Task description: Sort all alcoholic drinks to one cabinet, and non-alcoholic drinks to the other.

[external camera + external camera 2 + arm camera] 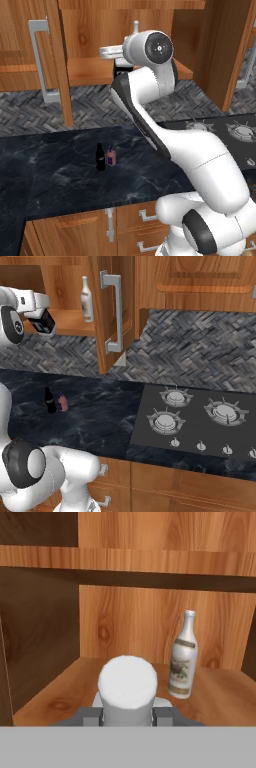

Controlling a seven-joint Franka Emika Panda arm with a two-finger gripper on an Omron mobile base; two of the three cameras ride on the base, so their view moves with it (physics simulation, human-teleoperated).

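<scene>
My gripper [127,714] clamps the white-capped bottle [128,688] at the shelf's [55,697] front edge. The cream-white bottle [183,656] stands ahead near the back wall, right of open shelf.

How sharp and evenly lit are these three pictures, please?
Hand view: the white bottle cap looms large and soft-edged, while the cream-white bottle looks sharper. Left base view: the small black bottle casts little shadow. Right base view: flat light, no glare on the stovetop.

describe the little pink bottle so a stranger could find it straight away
Start at the dark marble counter left of the stove, below the open wooden cabinet. Two small bottles stand close together there; the pink-purple bottle is the shorter one with a dark cap, right of the taller black bottle in the left base view.
</scene>
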